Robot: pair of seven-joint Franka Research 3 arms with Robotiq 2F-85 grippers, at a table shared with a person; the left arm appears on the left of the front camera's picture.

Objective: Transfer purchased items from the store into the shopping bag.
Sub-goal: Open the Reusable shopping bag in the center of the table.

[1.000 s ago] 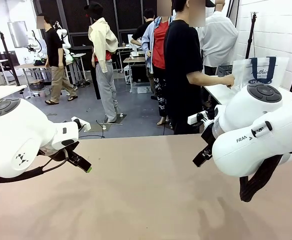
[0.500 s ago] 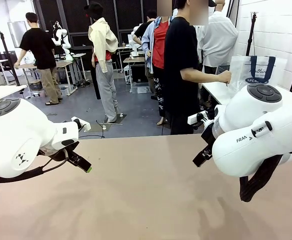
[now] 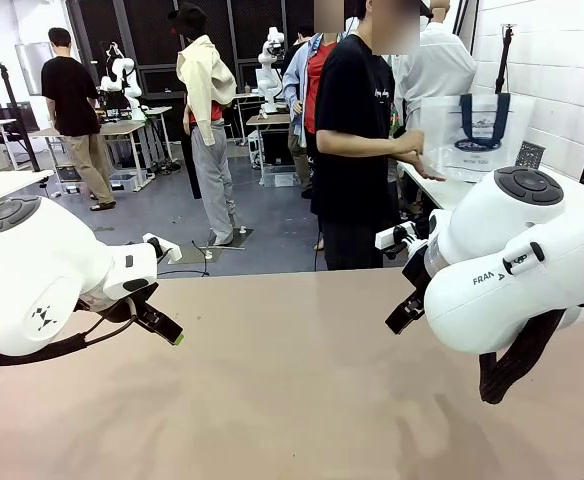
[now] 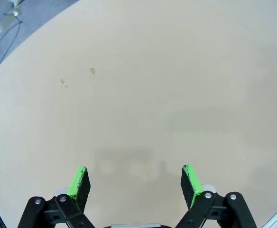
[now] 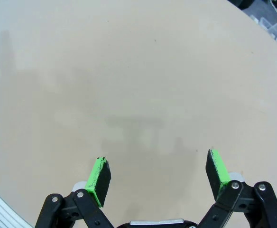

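Observation:
The shopping bag (image 3: 477,128), translucent white with navy handles and a navy oval logo, hangs beyond the table's far right, held up by a person in a black T-shirt (image 3: 352,130). A corner of the dark grey lattice store (image 3: 529,155) peeks out to the right of the bag. The purchased items are out of view. My left gripper (image 3: 164,327) hovers over the table's left side, and in its wrist view the left gripper (image 4: 134,179) stands open above bare tabletop. My right gripper (image 3: 404,313) hangs at the right; in its wrist view the right gripper (image 5: 157,175) is open with nothing between its fingers.
The beige table (image 3: 292,400) stretches between both arms. Other people stand in the aisle behind the far edge. A white side table (image 3: 442,185) sits at the back right, under the person's hand.
The person in black has turned toward my table and brought the shopping bag up and to the left, into fuller view. Neither arm has moved.

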